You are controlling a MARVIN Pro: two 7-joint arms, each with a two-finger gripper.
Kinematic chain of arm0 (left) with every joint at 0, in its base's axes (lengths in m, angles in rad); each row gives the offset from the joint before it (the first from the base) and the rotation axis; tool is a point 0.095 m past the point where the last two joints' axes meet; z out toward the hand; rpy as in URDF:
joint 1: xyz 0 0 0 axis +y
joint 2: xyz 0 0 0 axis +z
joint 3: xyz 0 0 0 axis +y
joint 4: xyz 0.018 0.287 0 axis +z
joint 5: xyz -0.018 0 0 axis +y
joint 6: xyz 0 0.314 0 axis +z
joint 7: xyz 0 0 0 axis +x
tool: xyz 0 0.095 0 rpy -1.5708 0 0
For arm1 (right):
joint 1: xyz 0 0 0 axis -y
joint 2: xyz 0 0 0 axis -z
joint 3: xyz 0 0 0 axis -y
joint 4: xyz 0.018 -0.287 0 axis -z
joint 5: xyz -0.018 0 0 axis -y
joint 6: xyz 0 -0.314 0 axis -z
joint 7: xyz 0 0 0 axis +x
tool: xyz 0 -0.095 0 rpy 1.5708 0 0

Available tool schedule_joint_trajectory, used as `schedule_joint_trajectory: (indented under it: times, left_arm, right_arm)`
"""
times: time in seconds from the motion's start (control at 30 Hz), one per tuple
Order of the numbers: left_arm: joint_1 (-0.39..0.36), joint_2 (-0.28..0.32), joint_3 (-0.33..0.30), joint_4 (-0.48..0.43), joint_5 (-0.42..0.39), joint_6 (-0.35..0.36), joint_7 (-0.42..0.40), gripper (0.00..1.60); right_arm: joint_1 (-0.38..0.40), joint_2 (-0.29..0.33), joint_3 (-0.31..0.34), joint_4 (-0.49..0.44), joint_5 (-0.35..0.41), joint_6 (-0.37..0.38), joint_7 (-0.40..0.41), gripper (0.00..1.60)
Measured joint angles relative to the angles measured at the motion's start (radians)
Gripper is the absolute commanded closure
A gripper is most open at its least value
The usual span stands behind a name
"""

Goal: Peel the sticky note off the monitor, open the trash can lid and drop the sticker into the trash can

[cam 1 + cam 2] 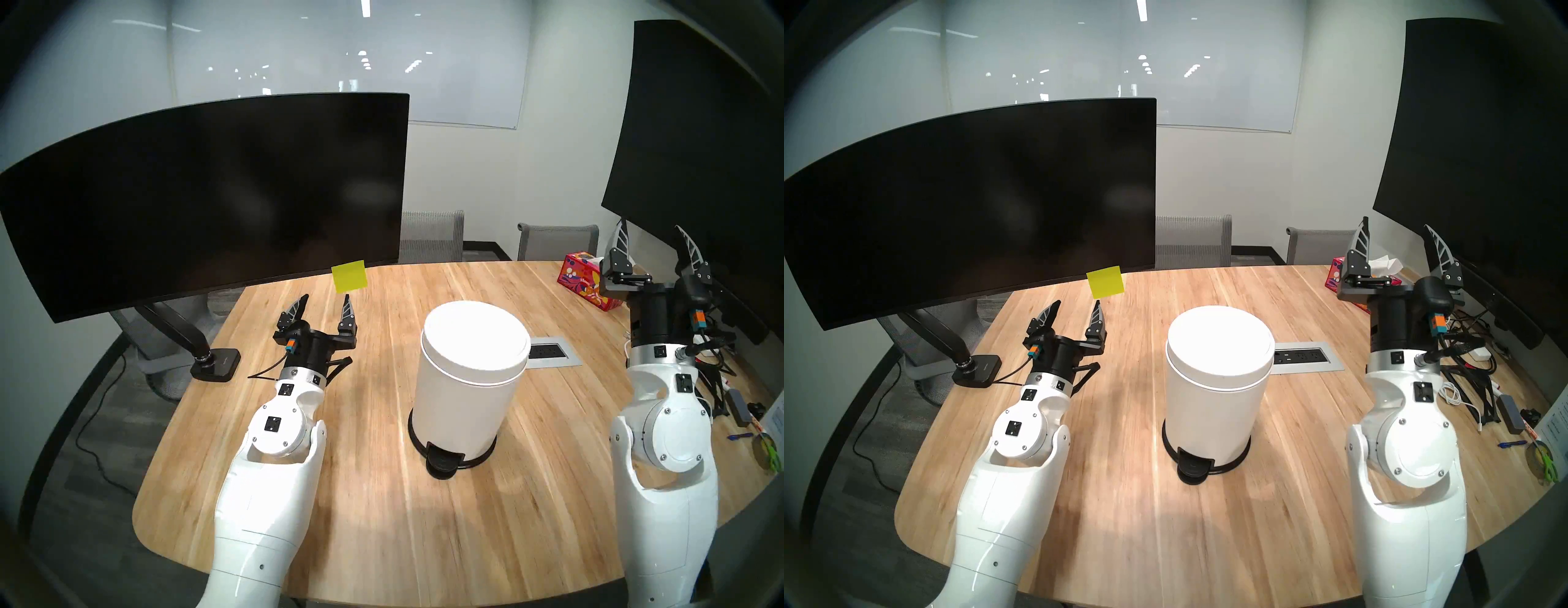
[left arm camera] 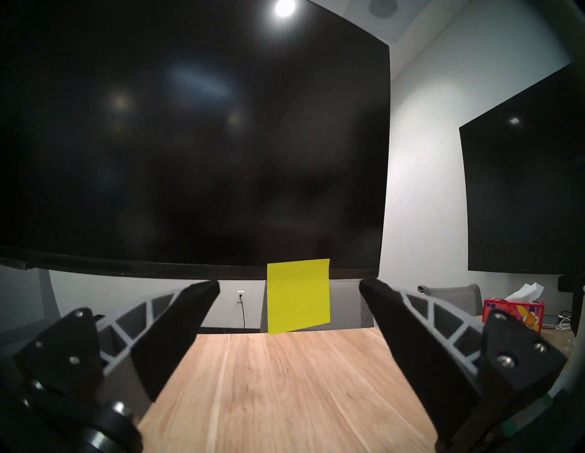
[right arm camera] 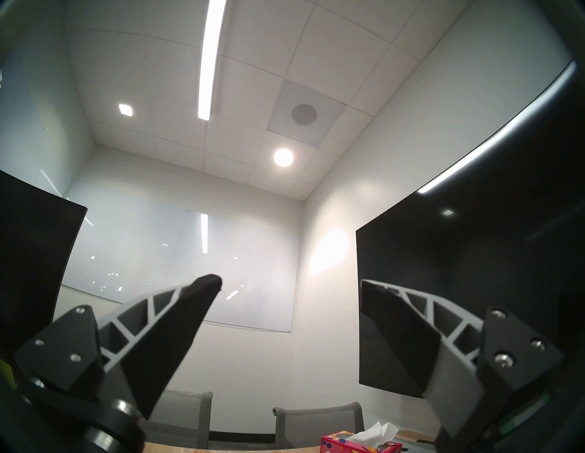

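Note:
The wide curved black monitor [image 1: 203, 199] stands at the left on a jointed arm with a square base [image 1: 216, 361]. The yellow-green sticker [image 1: 349, 276] hangs from its bottom edge near the right corner; it also shows in the left wrist view [image 2: 297, 295]. My left gripper [image 1: 326, 303] is open and empty just below and in front of the sticker, apart from it. The white trash can [image 1: 460, 395] stands mid-table with its lid [image 1: 475, 339] shut and its pedal [image 1: 443, 460] facing me. My right gripper [image 1: 651, 242] is open and empty, raised at the far right.
A second large dark screen [image 1: 700, 140] stands right behind my right gripper. A red tissue box [image 1: 583, 280], a table power outlet [image 1: 551, 351] and loose cables and small items [image 1: 721, 382] lie at the right. Grey chairs [image 1: 432, 235] stand behind the wooden table [image 1: 382, 509].

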Motion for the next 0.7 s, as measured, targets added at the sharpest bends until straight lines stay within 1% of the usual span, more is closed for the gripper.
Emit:
schedule_joint_trajectory:
  times: [0.17, 0.3, 0.4, 0.53, 0.7]
  left_arm:
    - [-0.058, -0.009, -0.025, 0.051, -0.031, 0.039, -0.008, 0.0]
    - [-0.087, -0.012, -0.036, 0.08, -0.048, 0.056, -0.014, 0.0]
    - [-0.127, -0.018, -0.046, 0.126, -0.078, 0.076, -0.025, 0.0]
    - [-0.158, -0.024, -0.048, 0.166, -0.103, 0.087, -0.039, 0.0]
    - [-0.208, -0.033, -0.043, 0.244, -0.148, 0.086, -0.076, 0.0]
  right_arm:
    - [0.0, 0.0, 0.0, 0.001, 0.0, 0.0, 0.0, 0.0]
    - [0.0, 0.0, 0.0, 0.001, 0.0, 0.0, 0.0, 0.0]
    - [0.0, 0.0, 0.0, 0.001, 0.0, 0.0, 0.0, 0.0]
    - [0.0, 0.0, 0.0, 0.001, 0.0, 0.0, 0.0, 0.0]
    - [0.0, 0.0, 0.0, 0.001, 0.0, 0.0, 0.0, 0.0]
